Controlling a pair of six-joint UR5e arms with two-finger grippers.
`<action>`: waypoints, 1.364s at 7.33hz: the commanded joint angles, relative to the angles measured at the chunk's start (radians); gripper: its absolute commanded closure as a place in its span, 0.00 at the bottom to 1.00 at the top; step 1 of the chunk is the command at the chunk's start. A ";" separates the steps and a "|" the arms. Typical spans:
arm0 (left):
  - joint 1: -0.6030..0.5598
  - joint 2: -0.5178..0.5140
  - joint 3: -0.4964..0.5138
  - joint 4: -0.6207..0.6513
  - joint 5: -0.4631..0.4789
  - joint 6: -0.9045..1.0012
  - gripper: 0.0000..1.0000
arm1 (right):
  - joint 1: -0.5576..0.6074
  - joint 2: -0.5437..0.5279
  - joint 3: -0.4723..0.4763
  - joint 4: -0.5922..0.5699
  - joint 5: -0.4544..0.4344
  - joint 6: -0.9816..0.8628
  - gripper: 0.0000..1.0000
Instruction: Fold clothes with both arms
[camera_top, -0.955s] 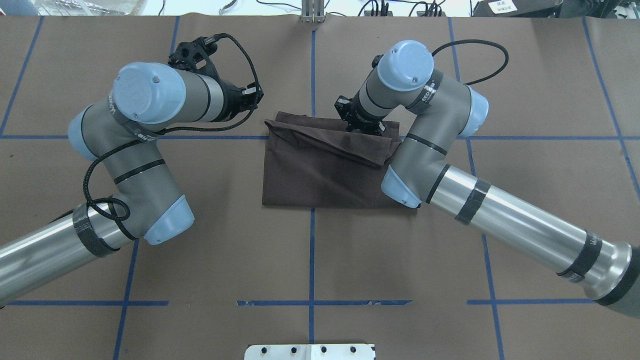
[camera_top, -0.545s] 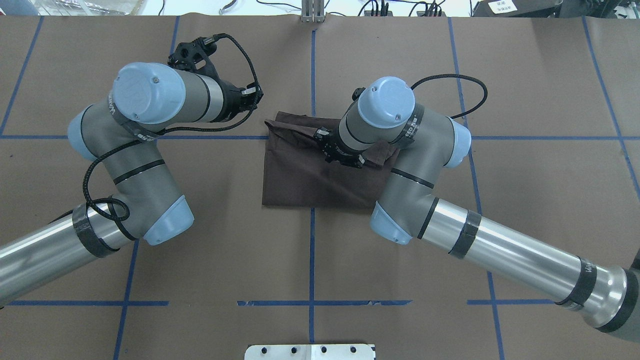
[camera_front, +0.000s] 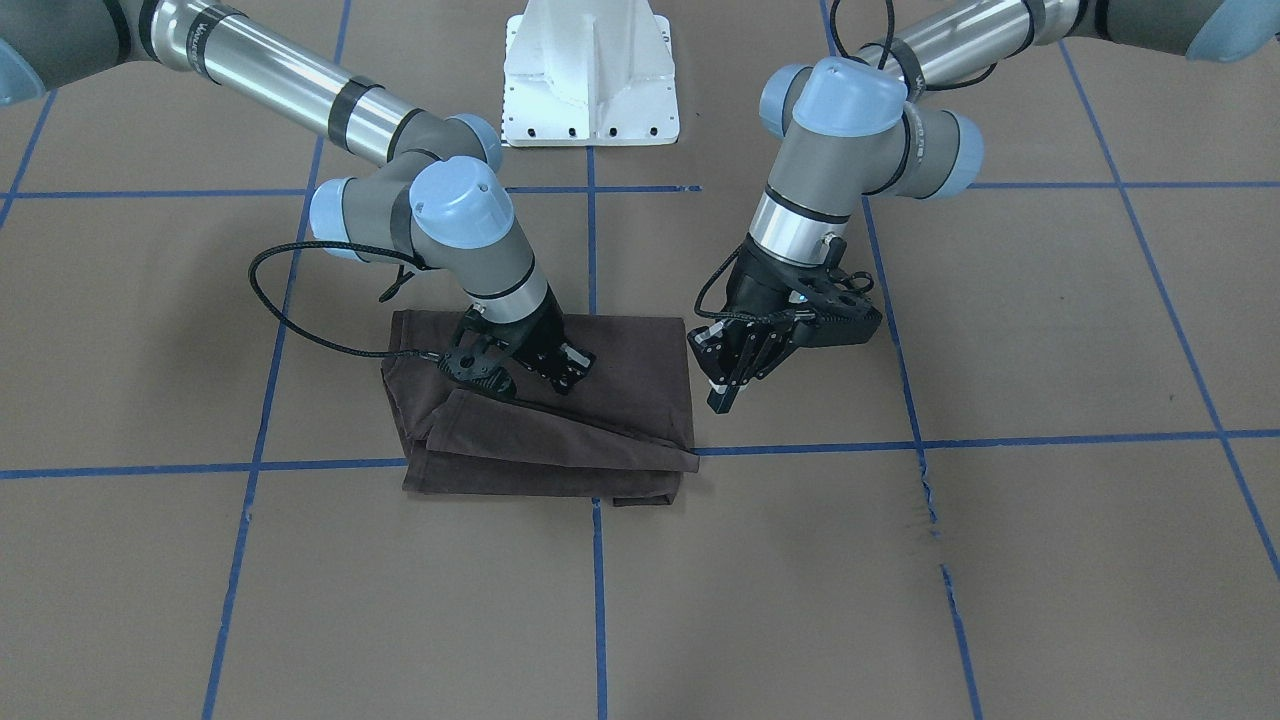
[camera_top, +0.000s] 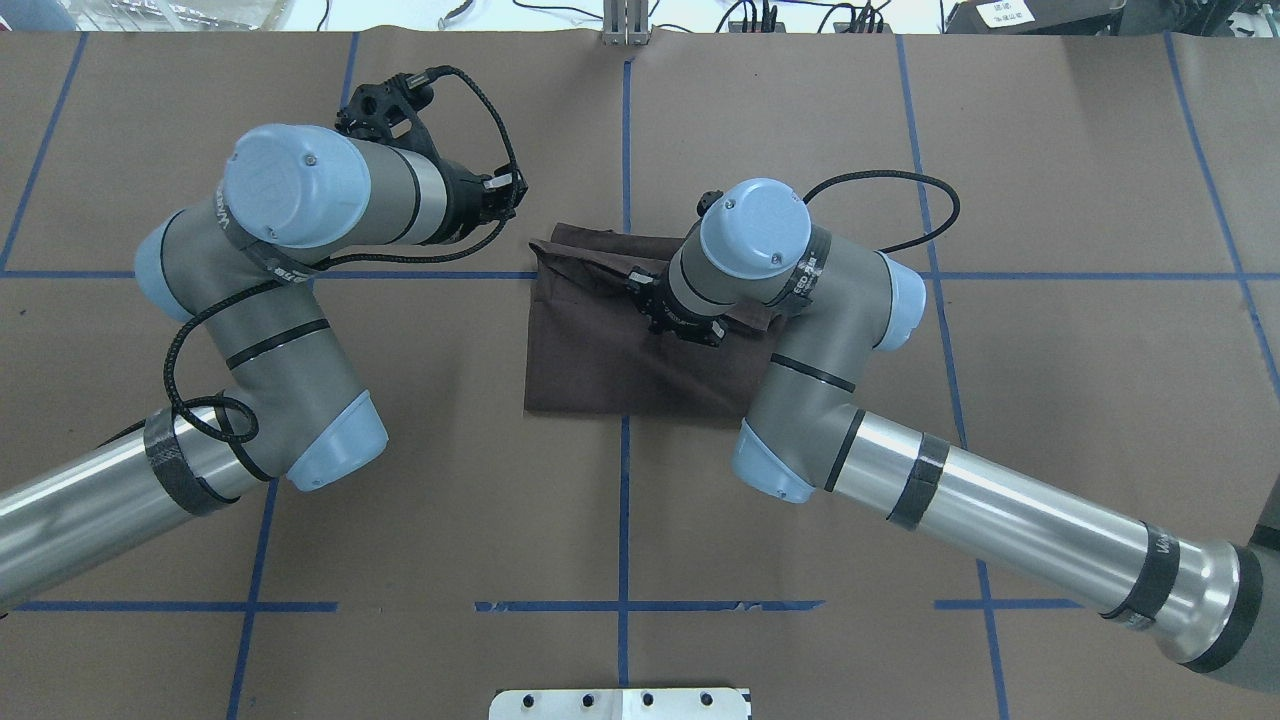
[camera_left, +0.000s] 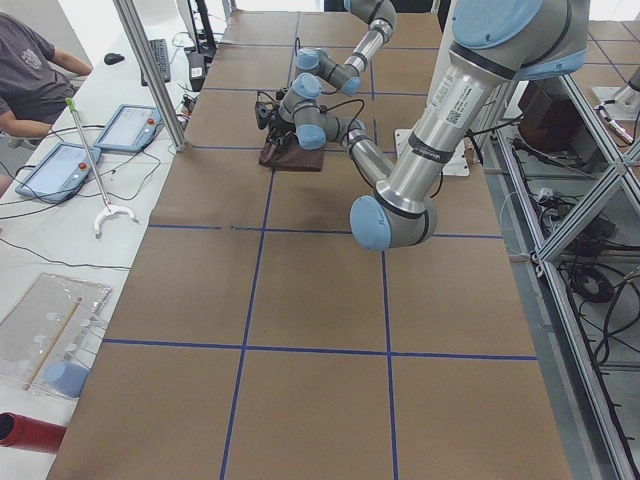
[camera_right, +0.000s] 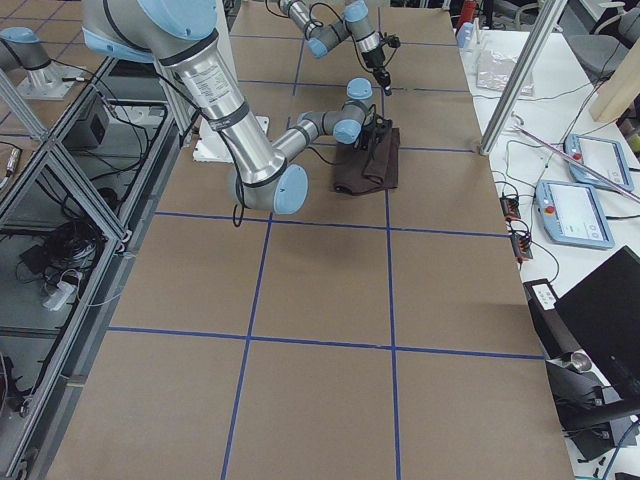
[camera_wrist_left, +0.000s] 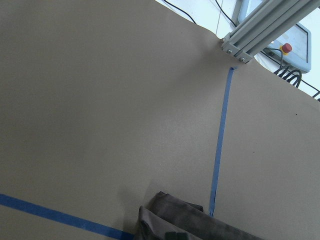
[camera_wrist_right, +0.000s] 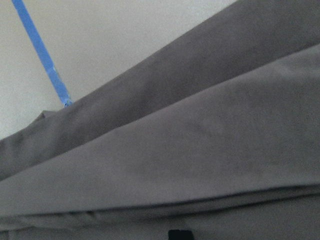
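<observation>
Item: T-shirt (camera_front: 620, 360), part-folded, lying mid-worktop (camera_front: 900, 560). My right hand (camera_front: 487, 380) is shut on nothing, low over the cloth just beside its upper flap. My left hand (camera_front: 722, 398) is closed on nothing, parked just beside, clear of the cloth.

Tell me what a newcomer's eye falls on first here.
The dark brown T-shirt lies folded into a rectangle mid-table on the blue-taped brown paper. The right gripper is low over the shirt, just beside its upper layer; the left gripper hangs beside the shirt, holding nothing.
</observation>
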 joint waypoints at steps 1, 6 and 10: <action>0.000 0.002 -0.002 -0.001 0.000 0.001 1.00 | 0.048 0.025 -0.065 0.001 -0.019 -0.032 1.00; 0.000 0.022 -0.039 0.012 0.001 0.001 1.00 | 0.236 0.154 -0.255 0.009 -0.024 -0.112 1.00; 0.086 -0.148 0.198 0.015 0.001 0.189 1.00 | 0.405 -0.021 -0.075 0.002 0.264 -0.305 1.00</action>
